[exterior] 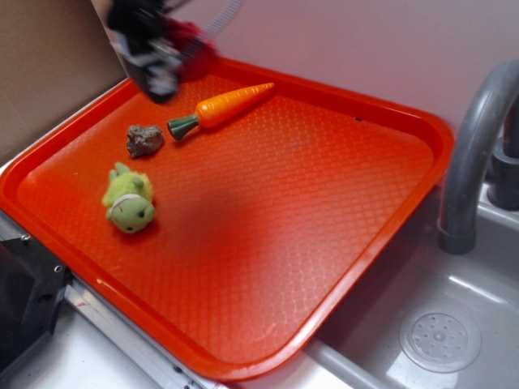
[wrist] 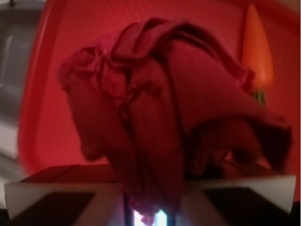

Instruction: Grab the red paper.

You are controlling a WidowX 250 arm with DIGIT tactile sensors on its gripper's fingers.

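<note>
The red paper (wrist: 155, 103) is a dark crimson wrinkled wad that fills most of the wrist view, pinched between my two pale fingers (wrist: 84, 197) at the bottom of that view. In the exterior view my gripper (exterior: 166, 69) is blurred at the tray's far left corner, with the red paper (exterior: 195, 44) bulging out on its right side. The gripper is shut on the paper, which hangs above the tray.
The orange-red tray (exterior: 340, 243) holds a toy carrot (exterior: 227, 107), a grey-brown rock-like lump (exterior: 143, 139) and a green plush toy (exterior: 130, 201). A grey faucet (exterior: 474, 146) and a sink drain (exterior: 438, 340) lie to the right. A cardboard wall (exterior: 49, 57) stands behind on the left.
</note>
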